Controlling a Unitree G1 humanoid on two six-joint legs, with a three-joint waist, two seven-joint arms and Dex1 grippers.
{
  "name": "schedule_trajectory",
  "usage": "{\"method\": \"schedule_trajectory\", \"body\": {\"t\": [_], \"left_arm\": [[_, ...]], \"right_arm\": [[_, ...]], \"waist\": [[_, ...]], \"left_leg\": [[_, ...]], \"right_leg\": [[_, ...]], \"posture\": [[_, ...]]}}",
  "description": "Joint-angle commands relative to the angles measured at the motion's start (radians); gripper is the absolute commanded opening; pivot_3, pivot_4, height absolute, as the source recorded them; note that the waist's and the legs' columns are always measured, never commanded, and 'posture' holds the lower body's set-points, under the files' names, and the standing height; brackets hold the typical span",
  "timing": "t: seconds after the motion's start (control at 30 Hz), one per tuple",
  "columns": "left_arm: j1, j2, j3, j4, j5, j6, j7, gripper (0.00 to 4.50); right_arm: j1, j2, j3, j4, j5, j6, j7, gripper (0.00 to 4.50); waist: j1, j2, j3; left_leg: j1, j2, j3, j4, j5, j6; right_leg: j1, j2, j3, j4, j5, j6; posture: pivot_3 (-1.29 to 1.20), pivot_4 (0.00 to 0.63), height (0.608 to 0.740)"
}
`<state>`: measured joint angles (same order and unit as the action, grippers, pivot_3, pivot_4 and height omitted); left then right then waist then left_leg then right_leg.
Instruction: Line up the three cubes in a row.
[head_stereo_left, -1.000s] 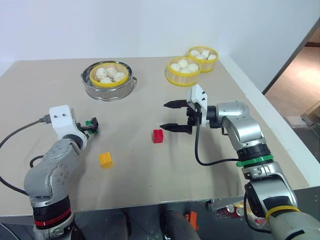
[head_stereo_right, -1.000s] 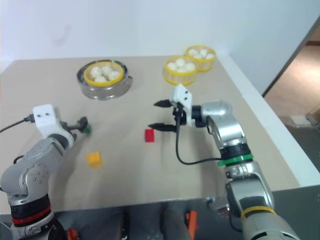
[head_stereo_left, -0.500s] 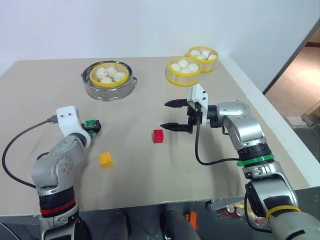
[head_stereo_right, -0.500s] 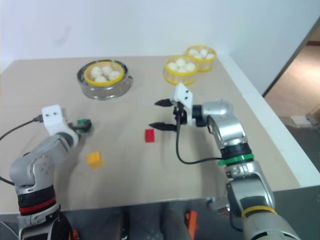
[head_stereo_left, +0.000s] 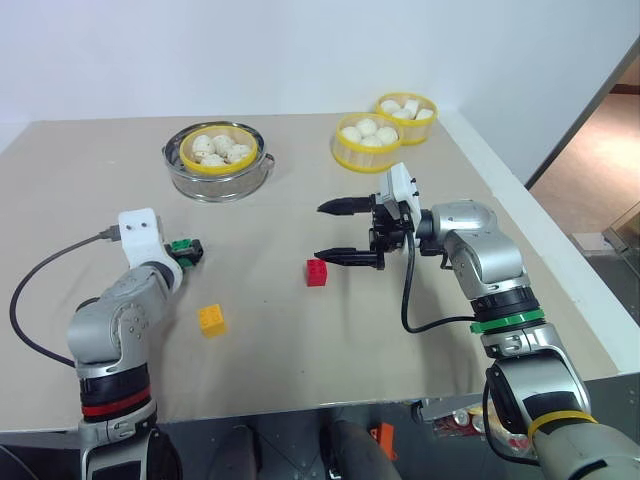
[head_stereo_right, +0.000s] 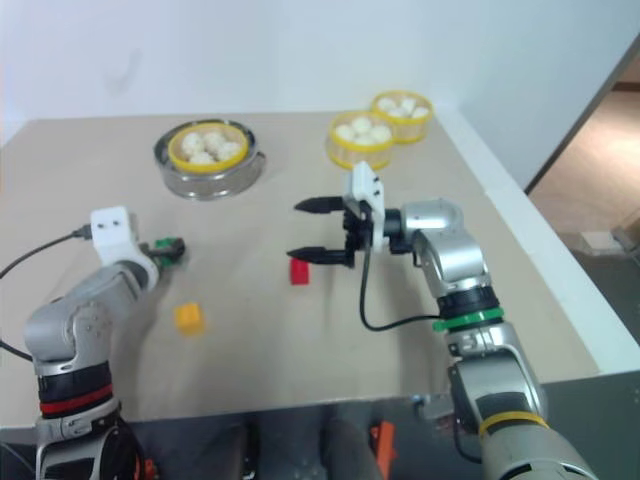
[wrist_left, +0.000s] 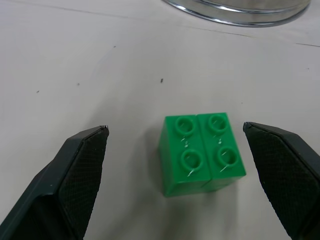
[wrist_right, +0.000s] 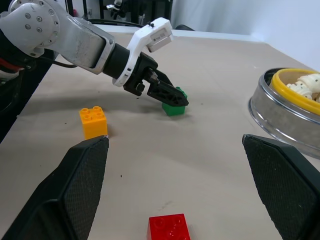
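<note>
Left gripper (wrist_left: 175, 137) now lower over green cube (wrist_left: 201, 153) — fingers wide apart, empty, cube between them. Light, rigid, slick plastic — pinch flat side walls. Right gripper (head_stereo_left: 343, 232) fingers spread, empty.

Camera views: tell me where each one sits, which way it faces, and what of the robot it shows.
Left eye view: on the head, looking forward and down over the table; both arms, red cube, yellow cube.
Right eye view: beside it, same scene, same arms.
Left wrist view: on the left wrist, looking down along the open left tool at the green cube between its fingers.
Right wrist view: on the right wrist, looking across the table past the open right tool at the left arm.
Shared: both wrist views show the green cube.
</note>
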<state>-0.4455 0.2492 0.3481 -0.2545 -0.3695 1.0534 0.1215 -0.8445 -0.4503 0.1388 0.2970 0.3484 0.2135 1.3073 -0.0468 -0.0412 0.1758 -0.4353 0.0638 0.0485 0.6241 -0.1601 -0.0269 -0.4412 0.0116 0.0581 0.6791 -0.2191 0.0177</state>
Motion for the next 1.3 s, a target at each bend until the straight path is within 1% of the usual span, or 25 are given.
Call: {"method": "schedule_trajectory", "body": {"t": [0.03, 0.13, 0.17, 0.2, 0.23, 0.3, 0.37, 0.43, 0.47, 0.6, 0.73, 0.77, 0.8, 0.87, 0.97, 1.03, 1.1, 1.13, 1.17, 1.23, 1.3], "left_arm": [[-0.021, 0.004, 0.004, -0.009, 0.009, -0.017, -0.007, 4.50], [-0.025, -0.002, 0.006, 0.005, 0.011, -0.017, -0.010, 4.50], [-0.026, -0.002, 0.006, 0.010, 0.012, -0.015, -0.010, 3.96], [-0.027, -0.003, 0.006, 0.014, 0.014, -0.015, -0.011, 3.62], [-0.029, -0.003, 0.007, 0.017, 0.015, -0.014, -0.011, 3.39], [-0.034, -0.002, 0.008, 0.023, 0.015, -0.010, -0.013, 2.65], [-0.039, 0.000, 0.007, 0.029, 0.015, -0.002, -0.017, 2.07], [-0.043, 0.001, 0.006, 0.034, 0.016, 0.004, -0.021, 1.39], [-0.046, 0.003, 0.003, 0.037, 0.015, 0.006, -0.026, 1.33], [-0.053, 0.036, -0.022, 0.047, 0.018, 0.019, -0.065, 1.33], [-0.054, 0.106, -0.049, 0.057, 0.018, 0.020, -0.135, 1.33], [-0.053, 0.153, -0.072, 0.065, 0.022, 0.003, -0.182, 1.33], [-0.053, 0.207, -0.097, 0.075, 0.021, -0.022, -0.250, 1.33], [-0.056, 0.344, -0.171, 0.106, 0.018, -0.132, -0.461, 1.33], [-0.088, 0.465, -0.240, 0.201, 0.021, -0.315, -0.709, 1.33], [-0.137, 0.488, -0.260, 0.297, 0.005, -0.461, -0.877, 1.33], [-0.172, 0.494, -0.305, 0.356, -0.013, -0.600, -1.083, 1.33], [-0.192, 0.490, -0.324, 0.390, -0.012, -0.660, -1.159, 1.33], [-0.216, 0.478, -0.336, 0.430, -0.008, -0.705, -1.209, 1.33], [-0.262, 0.464, -0.370, 0.499, 0.017, -0.747, -1.264, 1.33], [-0.301, 0.449, -0.401, 0.553, 0.030, -0.784, -1.322, 1.33]], "right_arm": [[-0.027, -0.002, -0.018, -0.017, -0.003, -0.025, -0.005, 4.44], [-0.027, -0.005, -0.011, -0.011, -0.018, -0.037, -0.011, 4.44], [-0.026, -0.005, -0.011, -0.011, -0.021, -0.037, -0.012, 4.50], [-0.025, -0.005, -0.010, -0.011, -0.024, -0.038, -0.013, 4.50], [-0.024, -0.005, -0.010, -0.012, -0.025, -0.038, -0.013, 4.50], [-0.023, -0.006, -0.010, -0.013, -0.028, -0.038, -0.013, 4.50], [-0.023, -0.006, -0.010, -0.014, -0.032, -0.038, -0.015, 4.50], [-0.020, -0.005, -0.010, -0.015, -0.036, -0.040, -0.017, 4.50], [-0.019, -0.005, -0.011, -0.015, -0.037, -0.041, -0.017, 4.50], [-0.018, -0.007, -0.009, -0.010, -0.042, -0.050, -0.020, 4.50], [-0.020, -0.009, -0.009, -0.003, -0.049, -0.060, -0.018, 4.50], [-0.020, -0.009, -0.008, -0.002, -0.051, -0.061, -0.019, 4.50], [-0.022, -0.009, -0.007, 0.000, -0.053, -0.062, -0.018, 4.50], [-0.026, -0.011, -0.006, 0.005, -0.057, -0.063, -0.016, 4.50], [-0.036, -0.012, -0.005, 0.019, -0.063, -0.070, -0.012, 4.50], [-0.043, -0.011, -0.003, 0.032, -0.067, -0.075, -0.012, 4.50], [-0.048, -0.010, -0.001, 0.041, -0.072, -0.083, -0.013, 4.50], [-0.049, -0.009, 0.000, 0.045, -0.075, -0.087, -0.013, 4.50], [-0.051, -0.008, 0.001, 0.049, -0.077, -0.090, -0.013, 4.50], [-0.052, -0.008, 0.002, 0.052, -0.082, -0.094, -0.014, 4.50], [-0.053, -0.009, 0.002, 0.056, -0.086, -0.099, -0.015, 4.50]], "waist": [[0.000, 0.000, 0.000], [0.000, 0.000, 0.000], [0.000, 0.000, 0.000], [0.000, 0.000, 0.000], [0.000, 0.000, 0.000], [0.000, 0.000, 0.000], [0.000, 0.000, 0.000], [0.000, 0.000, 0.000], [0.000, 0.000, 0.000], [0.000, 0.000, 0.000], [0.000, 0.000, 0.000], [0.000, 0.000, 0.000], [0.000, 0.000, 0.000], [-0.001, 0.000, 0.000], [-0.001, 0.000, 0.000], [0.003, 0.000, 0.000], [0.005, 0.000, 0.000], [0.005, 0.000, 0.000], [0.005, 0.000, 0.000], [0.005, 0.000, 0.001], [0.005, 0.000, 0.000]], "left_leg": [[0.000, 0.000, 0.000, 0.000, 0.000, 0.000], [0.000, 0.000, 0.000, 0.000, 0.000, 0.000], [0.000, 0.000, 0.000, 0.000, 0.000, 0.000], [0.000, 0.000, 0.000, 0.000, 0.000, 0.000], [0.000, 0.000, 0.000, 0.000, 0.000, 0.000], [0.000, 0.000, 0.000, 0.000, 0.000, 0.000], [0.000, 0.000, 0.000, 0.000, 0.000, 0.000], [0.000, 0.000, 0.000, 0.000, 0.000, 0.000], [0.000, 0.000, 0.000, 0.000, 0.000, 0.000], [0.000, 0.000, 0.000, 0.000, 0.000, 0.000], [0.000, 0.000, 0.000, 0.000, 0.000, 0.000], [0.000, 0.000, 0.000, 0.000, 0.000, 0.000], [0.000, 0.000, 0.000, 0.000, 0.000, 0.000], [0.000, 0.000, 0.000, -0.001, 0.000, 0.000], [0.000, 0.000, 0.000, -0.002, 0.000, -0.001], [0.000, 0.000, 0.000, -0.003, 0.000, -0.001], [-0.001, 0.000, 0.000, -0.003, 0.000, -0.001], [-0.002, 0.000, 0.000, -0.003, 0.000, -0.001], [-0.002, 0.000, 0.001, -0.003, 0.000, -0.001], [-0.003, 0.000, 0.001, -0.003, -0.001, -0.002], [-0.004, 0.000, 0.001, -0.003, -0.001, -0.002]], "right_leg": [[0.000, 0.000, 0.000, 0.000, 0.000, 0.000], [0.000, 0.000, 0.000, 0.000, 0.000, 0.000], [0.000, 0.000, 0.000, 0.000, 0.000, 0.000], [0.000, 0.000, 0.000, 0.000, 0.000, 0.000], [0.000, 0.000, 0.000, 0.000, 0.000, 0.000], [0.000, 0.000, 0.000, 0.000, 0.000, 0.000], [0.000, 0.000, 0.000, 0.000, 0.000, 0.000], [0.000, 0.000, 0.000, 0.000, 0.000, 0.000], [0.000, 0.000, 0.000, 0.000, 0.000, 0.000], [0.000, 0.000, 0.000, 0.000, 0.000, 0.000], [0.000, 0.000, 0.000, 0.000, 0.000, 0.000], [0.000, 0.000, 0.000, 0.000, 0.000, 0.000], [0.000, 0.000, 0.000, 0.000, 0.000, 0.000], [-0.001, 0.000, -0.001, 0.000, 0.000, 0.000], [-0.001, 0.000, -0.001, 0.000, -0.001, -0.002], [-0.001, -0.001, -0.001, 0.000, -0.002, -0.003], [-0.001, -0.001, -0.002, -0.002, -0.003, -0.005], [-0.001, -0.001, -0.003, -0.003, -0.004, -0.006], [-0.001, -0.002, -0.002, -0.004, -0.004, -0.006], [-0.001, -0.002, -0.002, -0.005, -0.002, -0.002], [-0.001, -0.001, -0.002, -0.006, -0.002, -0.001]], "posture": [[0.00, 0.150, 0.740], [0.00, 0.150, 0.740], [0.00, 0.150, 0.740], [0.00, 0.150, 0.740], [0.00, 0.150, 0.740], [0.00, 0.150, 0.740], [0.00, 0.150, 0.740], [0.00, 0.150, 0.740], [0.00, 0.150, 0.740], [0.00, 0.150, 0.740], [0.00, 0.150, 0.740], [0.00, 0.150, 0.740], [0.00, 0.150, 0.740], [0.00, 0.150, 0.740], [0.00, 0.150, 0.740], [0.00, 0.150, 0.740], [0.00, 0.150, 0.740], [0.00, 0.150, 0.740], [0.00, 0.150, 0.740], [0.00, 0.150, 0.740], [0.00, 0.150, 0.740]]}}
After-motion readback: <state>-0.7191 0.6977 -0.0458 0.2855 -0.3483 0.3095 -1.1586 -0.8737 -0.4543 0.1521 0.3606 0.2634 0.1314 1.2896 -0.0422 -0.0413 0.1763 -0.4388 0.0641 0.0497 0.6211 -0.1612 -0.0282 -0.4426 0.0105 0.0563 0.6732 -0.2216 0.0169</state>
